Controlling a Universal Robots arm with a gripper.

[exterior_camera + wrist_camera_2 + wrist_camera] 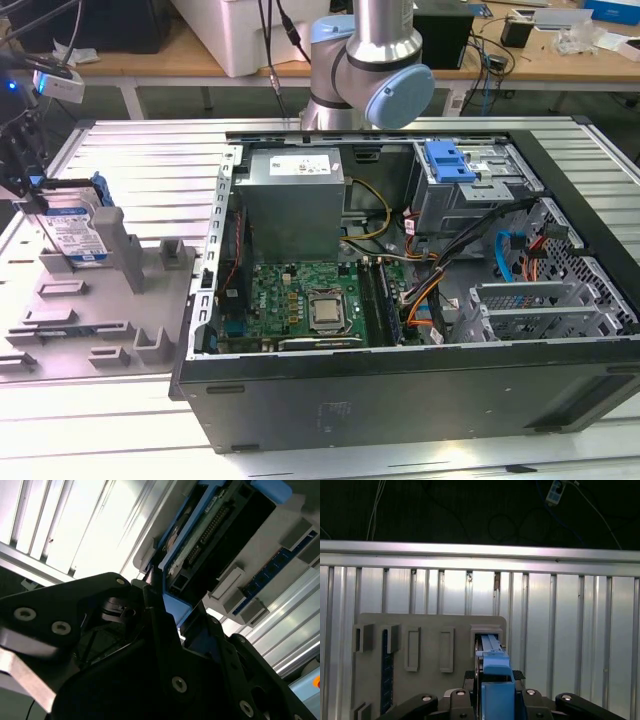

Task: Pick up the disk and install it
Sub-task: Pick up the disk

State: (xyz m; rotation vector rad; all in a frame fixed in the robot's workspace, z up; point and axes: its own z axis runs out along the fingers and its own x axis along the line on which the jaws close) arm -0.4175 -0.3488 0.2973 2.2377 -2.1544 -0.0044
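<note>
On the exterior view's left we see the black gripper [33, 185] up over a grey holder [110, 320] that lies on the silver table [130, 420]. The jaws are only part closed, squeezing the blue edge of the disk [75, 228]. The disk stands up on its side with its white and blue label facing us, and its bottom end is at a slot in the holder. In the first wrist view we look down its thin blue edge [496, 690], with a black finger [470, 682] pressed on each side of it. In the second wrist view the disk [215, 520] shows a dark side inside its blue frame. Next, in the middle of the exterior view, sits the big open computer case [400, 400], with a green board [300, 300] on its floor. Behind the case stands the bottom part of the silver and blue arm [372, 60]. Farther to the exterior view's right, inside the case, we see a blue bracket [447, 160] on top of the grey drive cage [450, 205].
</note>
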